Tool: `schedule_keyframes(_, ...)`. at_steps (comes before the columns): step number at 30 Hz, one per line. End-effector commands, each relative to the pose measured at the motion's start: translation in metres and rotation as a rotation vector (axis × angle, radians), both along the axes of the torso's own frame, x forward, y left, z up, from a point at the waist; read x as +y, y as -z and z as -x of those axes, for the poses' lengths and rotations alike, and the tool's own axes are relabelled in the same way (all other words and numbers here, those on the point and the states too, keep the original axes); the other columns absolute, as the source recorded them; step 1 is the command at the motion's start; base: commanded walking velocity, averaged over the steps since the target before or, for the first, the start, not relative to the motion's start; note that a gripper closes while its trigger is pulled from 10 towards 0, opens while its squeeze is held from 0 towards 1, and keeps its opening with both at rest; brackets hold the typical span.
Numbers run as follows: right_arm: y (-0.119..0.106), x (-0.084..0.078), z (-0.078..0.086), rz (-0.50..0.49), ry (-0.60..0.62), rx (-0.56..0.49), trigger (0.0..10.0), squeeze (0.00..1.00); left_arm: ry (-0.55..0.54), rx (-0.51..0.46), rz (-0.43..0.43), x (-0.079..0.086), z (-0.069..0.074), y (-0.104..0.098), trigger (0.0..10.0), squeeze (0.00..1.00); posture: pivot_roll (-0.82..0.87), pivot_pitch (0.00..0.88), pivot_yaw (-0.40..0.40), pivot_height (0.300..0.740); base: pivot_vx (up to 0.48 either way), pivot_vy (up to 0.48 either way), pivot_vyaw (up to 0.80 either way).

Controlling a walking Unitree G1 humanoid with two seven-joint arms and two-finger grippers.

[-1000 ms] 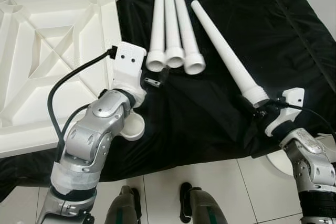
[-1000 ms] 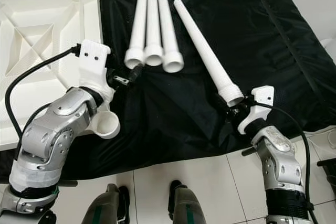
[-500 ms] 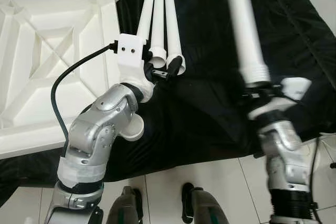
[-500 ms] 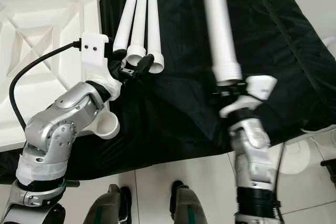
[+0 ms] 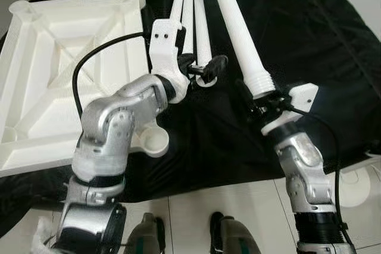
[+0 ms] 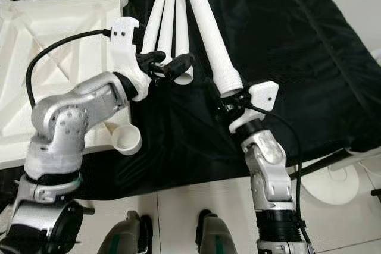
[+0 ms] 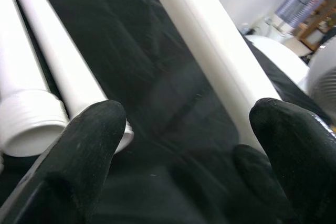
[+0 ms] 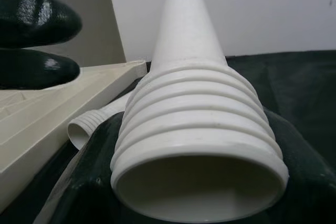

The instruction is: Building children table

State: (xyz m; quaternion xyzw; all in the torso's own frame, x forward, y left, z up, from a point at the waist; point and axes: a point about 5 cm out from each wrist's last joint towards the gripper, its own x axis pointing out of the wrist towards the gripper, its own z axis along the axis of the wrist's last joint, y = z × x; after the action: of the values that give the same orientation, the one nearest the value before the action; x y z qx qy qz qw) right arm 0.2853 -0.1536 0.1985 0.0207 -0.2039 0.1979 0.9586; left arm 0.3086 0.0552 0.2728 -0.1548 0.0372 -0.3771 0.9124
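Since a second ago my right gripper (image 5: 262,100) has lifted its table leg (image 5: 236,28) off the black cloth (image 5: 315,40), clamped at the threaded end, long axis running toward 11 o'clock. My left gripper (image 5: 205,69), fingers spread and empty, hovers by three spare legs (image 5: 191,10). The upturned tabletop (image 5: 53,69) lies at 9 o'clock, so the socket is nearer my left arm.

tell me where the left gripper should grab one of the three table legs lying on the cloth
Judging by pose, grip the nearest table leg just behind its threaded collar, coming from above with the fingers straddling its width. The left gripper hovers open at those ends; the tapered far ends are slimmer and farther.
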Motion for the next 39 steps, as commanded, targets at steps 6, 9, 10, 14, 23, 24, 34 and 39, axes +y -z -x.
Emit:
schedule_keyframes(6,-0.007,0.010,0.003,0.014,-0.032,-0.056,10.0,0.00,0.320,0.012,0.038,-0.016,0.006,-0.012,10.0,0.00,-0.04,0.057,0.082,0.740,0.000,0.000,0.00)
schedule_keyframes(9,-0.007,0.011,0.003,0.018,-0.036,-0.064,10.0,0.00,0.336,0.023,0.046,-0.019,0.006,-0.013,10.0,0.00,-0.04,0.057,0.082,0.740,0.000,0.000,0.00)
schedule_keyframes(10,-0.007,0.011,0.003,0.018,-0.036,-0.064,10.0,0.00,0.336,0.023,0.046,-0.019,0.006,-0.013,10.0,0.00,-0.04,0.057,0.082,0.740,0.000,0.000,0.00)
schedule_keyframes(14,-0.006,0.018,0.004,0.036,-0.070,-0.072,10.0,0.00,0.375,0.047,0.064,-0.024,0.006,-0.016,10.0,0.00,-0.04,0.019,0.065,0.740,0.000,0.000,0.00)
schedule_keyframes(23,0.000,0.033,0.006,0.127,-0.171,-0.076,10.0,0.00,0.406,0.098,0.149,-0.027,-0.004,-0.030,10.0,0.00,-0.04,0.000,0.052,0.740,0.000,0.000,0.00)
schedule_keyframes(24,0.001,0.034,0.006,0.133,-0.175,-0.079,10.0,0.00,0.398,0.099,0.144,-0.027,-0.006,-0.030,10.0,0.00,-0.04,0.000,0.051,0.740,0.000,0.000,0.00)
schedule_keyframes(34,0.012,0.035,0.012,0.203,-0.167,-0.091,10.0,0.00,0.206,0.162,0.155,-0.015,-0.039,-0.035,10.0,0.00,-0.04,0.000,0.057,0.740,0.000,0.000,0.00)
schedule_keyframes(39,0.019,0.032,0.014,0.229,-0.141,-0.091,10.0,0.00,0.138,0.210,0.184,-0.009,-0.050,-0.036,10.0,0.00,-0.04,0.000,0.063,0.740,0.000,0.000,0.00)
